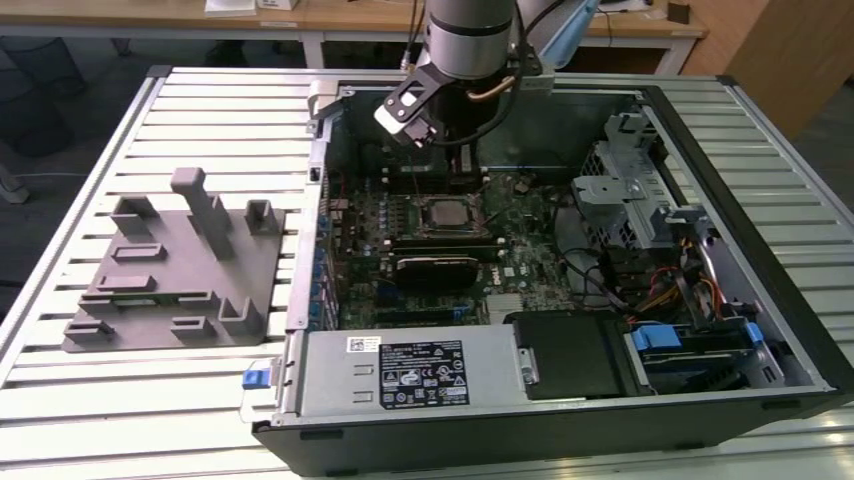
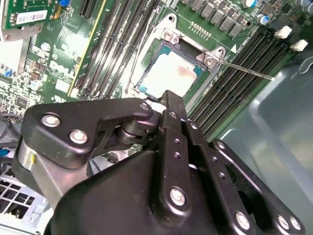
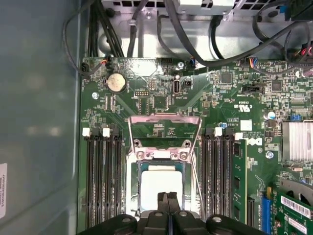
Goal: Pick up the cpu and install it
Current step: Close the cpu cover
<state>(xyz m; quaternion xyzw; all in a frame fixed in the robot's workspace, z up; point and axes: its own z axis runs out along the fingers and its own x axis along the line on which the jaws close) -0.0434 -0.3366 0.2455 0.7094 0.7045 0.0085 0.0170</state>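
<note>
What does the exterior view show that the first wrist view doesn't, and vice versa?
Exterior view adds: the grey tray with upright blocks on the slatted table, beside the open computer case, and the arm reaching into it.
First wrist view adds: the coin cell, the flipped-open socket frame, and the gripper, fingers shut, over the cpu lying in the socket.
Shared: the motherboard and the socket.

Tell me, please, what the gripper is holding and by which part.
Nothing: its fingers are shut together, empty, over the cpu lying in the open socket.
</note>
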